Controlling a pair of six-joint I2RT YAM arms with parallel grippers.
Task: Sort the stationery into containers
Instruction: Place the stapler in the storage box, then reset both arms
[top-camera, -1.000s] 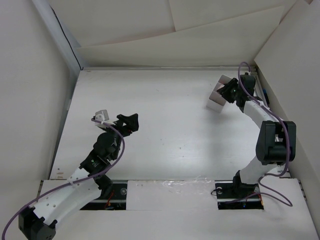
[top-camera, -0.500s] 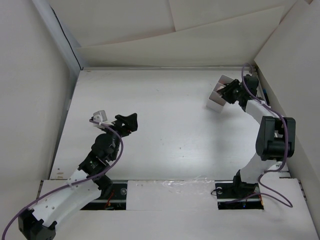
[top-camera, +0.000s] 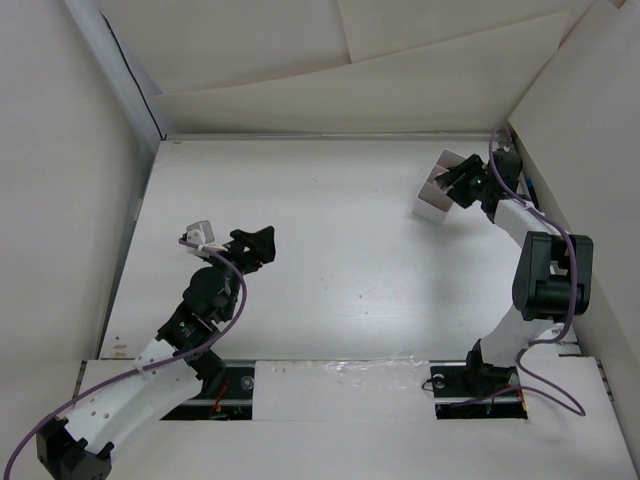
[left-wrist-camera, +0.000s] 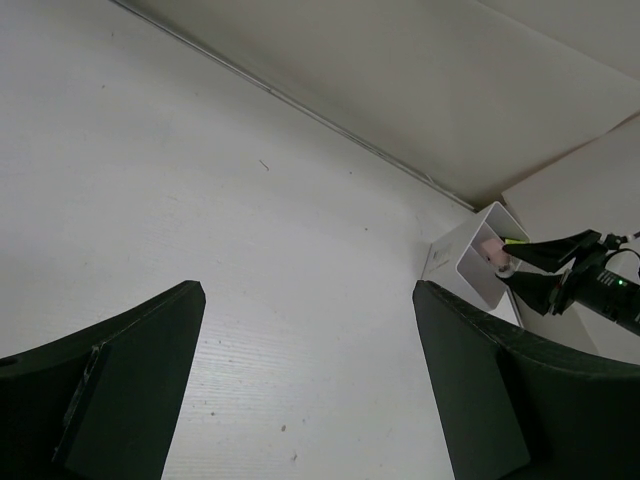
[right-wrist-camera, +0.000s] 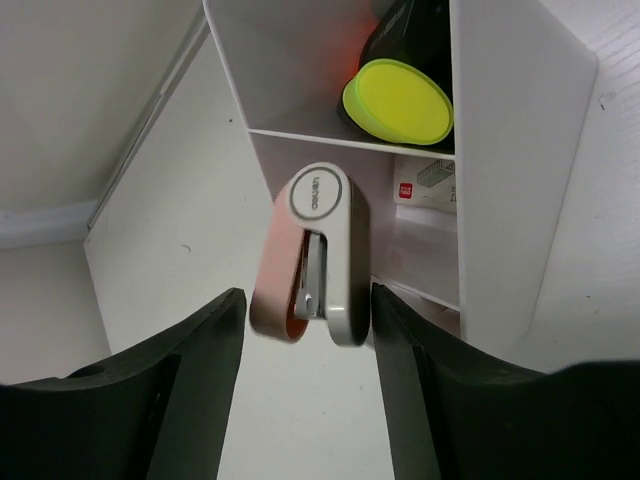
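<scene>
The container (top-camera: 433, 197), a white divided tray, stands at the far right of the table with its openings facing my right gripper (top-camera: 452, 185). In the right wrist view a white and pink stapler (right-wrist-camera: 318, 255) pokes out of the middle compartment (right-wrist-camera: 430, 235), between my right gripper's (right-wrist-camera: 308, 300) spread fingers. The left finger stands clear of the pink side and the right finger is against the white side. The compartment above holds a black tub with a yellow lid (right-wrist-camera: 398, 100). My left gripper (top-camera: 255, 245) hovers open and empty over the left of the table.
A small box with a red label (right-wrist-camera: 425, 180) lies deep in the middle compartment. The right side wall (top-camera: 575, 130) rises close behind the container and the right arm. In the left wrist view the container (left-wrist-camera: 470, 262) shows far off beside the back wall.
The right gripper's jaws have spread apart around the stapler, and the right wrist has shifted slightly toward the far right. The left arm has stayed where it was.
</scene>
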